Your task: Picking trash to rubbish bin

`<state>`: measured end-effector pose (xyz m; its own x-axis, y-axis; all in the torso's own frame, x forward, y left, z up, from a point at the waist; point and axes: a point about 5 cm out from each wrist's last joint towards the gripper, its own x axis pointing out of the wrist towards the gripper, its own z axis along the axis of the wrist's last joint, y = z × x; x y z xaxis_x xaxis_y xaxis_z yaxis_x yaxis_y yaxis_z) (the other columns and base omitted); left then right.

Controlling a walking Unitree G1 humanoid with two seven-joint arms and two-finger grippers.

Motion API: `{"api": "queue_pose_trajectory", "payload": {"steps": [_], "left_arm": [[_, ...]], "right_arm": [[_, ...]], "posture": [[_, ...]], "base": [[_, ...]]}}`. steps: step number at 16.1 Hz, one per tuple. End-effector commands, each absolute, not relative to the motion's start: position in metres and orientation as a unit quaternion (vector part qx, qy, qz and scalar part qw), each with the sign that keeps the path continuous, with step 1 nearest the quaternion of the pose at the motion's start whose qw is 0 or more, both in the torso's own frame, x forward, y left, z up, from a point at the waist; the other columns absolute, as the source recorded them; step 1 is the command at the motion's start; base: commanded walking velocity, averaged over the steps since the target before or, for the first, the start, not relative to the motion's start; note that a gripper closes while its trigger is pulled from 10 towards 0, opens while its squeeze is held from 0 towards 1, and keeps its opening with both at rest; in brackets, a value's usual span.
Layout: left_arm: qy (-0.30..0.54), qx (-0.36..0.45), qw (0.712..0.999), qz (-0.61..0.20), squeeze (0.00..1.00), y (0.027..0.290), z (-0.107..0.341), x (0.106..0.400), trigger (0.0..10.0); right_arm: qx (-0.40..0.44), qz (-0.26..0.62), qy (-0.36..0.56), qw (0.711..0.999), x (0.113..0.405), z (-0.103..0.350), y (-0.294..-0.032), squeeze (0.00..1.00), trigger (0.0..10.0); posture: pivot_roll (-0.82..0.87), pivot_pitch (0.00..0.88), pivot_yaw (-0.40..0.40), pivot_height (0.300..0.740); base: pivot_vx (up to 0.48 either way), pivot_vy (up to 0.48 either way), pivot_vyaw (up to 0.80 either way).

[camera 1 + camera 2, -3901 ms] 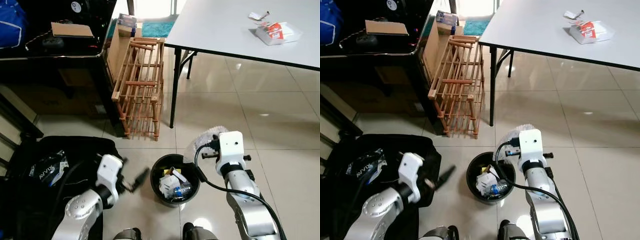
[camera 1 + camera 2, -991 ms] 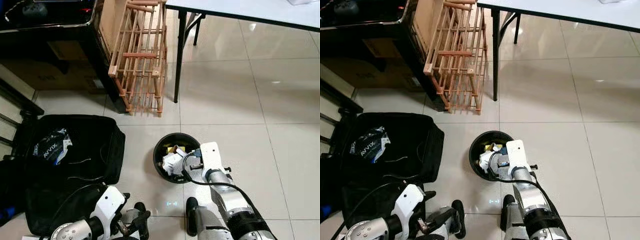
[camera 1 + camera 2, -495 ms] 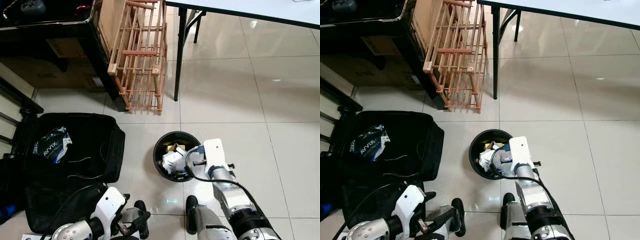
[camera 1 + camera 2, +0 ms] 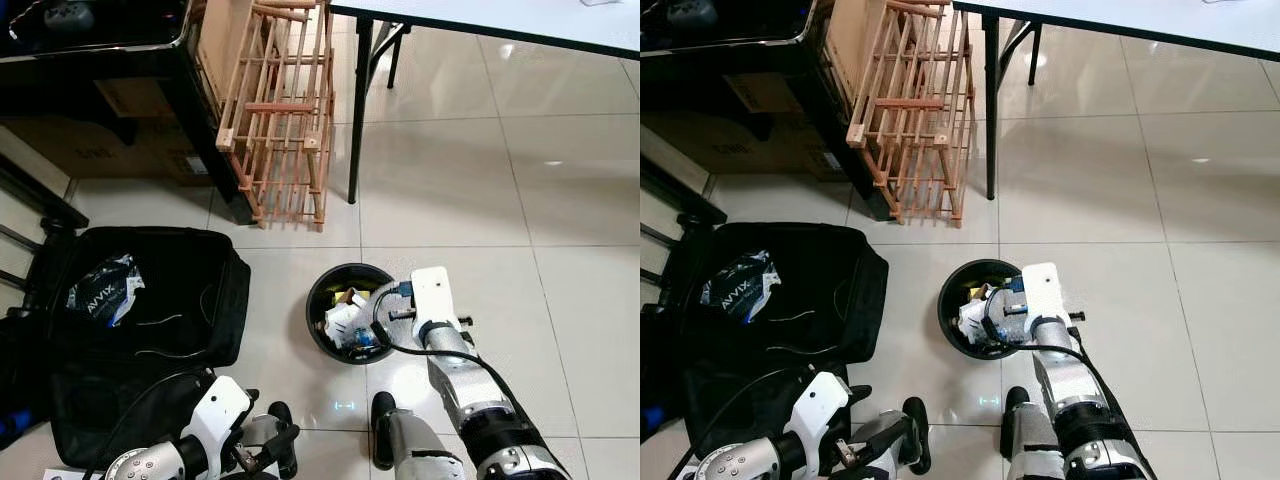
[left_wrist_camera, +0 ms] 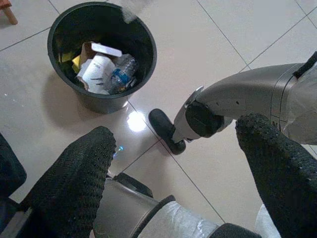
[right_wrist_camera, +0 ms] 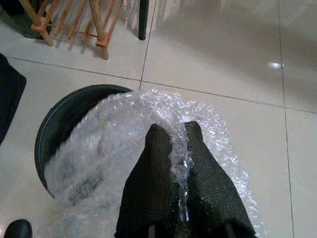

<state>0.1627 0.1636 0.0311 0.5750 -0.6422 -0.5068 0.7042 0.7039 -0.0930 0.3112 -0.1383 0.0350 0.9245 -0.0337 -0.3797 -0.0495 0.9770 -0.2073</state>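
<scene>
A black round rubbish bin [image 4: 318,300] stands on the tiled floor in front of me, holding white paper, a small carton and a plastic bottle [image 5: 121,69]. My right gripper [image 6: 179,148] is shut on a sheet of clear bubble wrap [image 6: 124,129]. It hovers over the bin's right rim [image 6: 54,129], and the wrap drapes partly over the opening. In the eye views the wrist housing [image 4: 430,295] covers the fingers. My left gripper [image 5: 173,129] hangs low by my left leg, open and empty, also seen at the bottom edge [image 4: 280,440].
An open black bag [image 4: 180,300] lies on the floor to the left with a blue-white packet [image 4: 105,290] in it. A wooden rack [image 4: 280,110] leans on a dark cabinet [image 4: 100,60]. Beyond the bin stand a black table leg [image 4: 358,110] and a white table [image 4: 500,15].
Since the earliest frames the view has tilted down and my left arm has dropped low. My right gripper has brought the bubble wrap from beside the bin to over its rim.
</scene>
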Motion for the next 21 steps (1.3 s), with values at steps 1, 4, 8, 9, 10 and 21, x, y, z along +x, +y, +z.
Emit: {"api": "queue_pose_trajectory", "payload": {"steps": [1,4,8,9,10,21], "left_arm": [[0.278,0.061,0.882,-0.376,0.00,0.166,0.024,0.156,10.0],[0.279,0.061,0.881,-0.376,0.00,0.165,0.023,0.154,10.0],[0.282,0.062,0.881,-0.375,0.00,0.167,0.019,0.154,10.0],[0.282,0.062,0.881,-0.374,0.00,0.167,0.018,0.154,10.0],[0.282,0.063,0.881,-0.374,0.00,0.167,0.018,0.154,10.0],[0.282,0.064,0.881,-0.373,0.00,0.168,0.013,0.155,10.0]], "right_arm": [[-0.100,0.006,0.207,0.973,0.306,0.028,-0.137,0.00,10.0],[-0.098,0.015,0.205,0.974,0.310,0.029,-0.131,0.00,10.0],[-0.099,0.031,0.212,0.972,0.308,0.024,-0.124,0.00,10.0],[-0.101,0.031,0.211,0.972,0.309,0.024,-0.123,0.00,10.0],[-0.101,0.031,0.211,0.972,0.309,0.024,-0.124,0.00,10.0],[-0.091,0.041,0.209,0.973,0.309,0.022,-0.120,1.00,10.0]], "posture": [[0.10,0.347,0.069,0.740],[0.11,0.350,0.070,0.740],[0.11,0.350,0.070,0.740],[0.11,0.350,0.070,0.740],[0.11,0.350,0.070,0.740],[0.11,0.349,0.070,0.740]], "base": [[0.000,0.000,0.00],[0.000,0.000,0.00],[0.000,0.000,0.00],[0.000,0.000,0.00],[0.000,0.000,0.00],[0.000,0.000,0.00]]}}
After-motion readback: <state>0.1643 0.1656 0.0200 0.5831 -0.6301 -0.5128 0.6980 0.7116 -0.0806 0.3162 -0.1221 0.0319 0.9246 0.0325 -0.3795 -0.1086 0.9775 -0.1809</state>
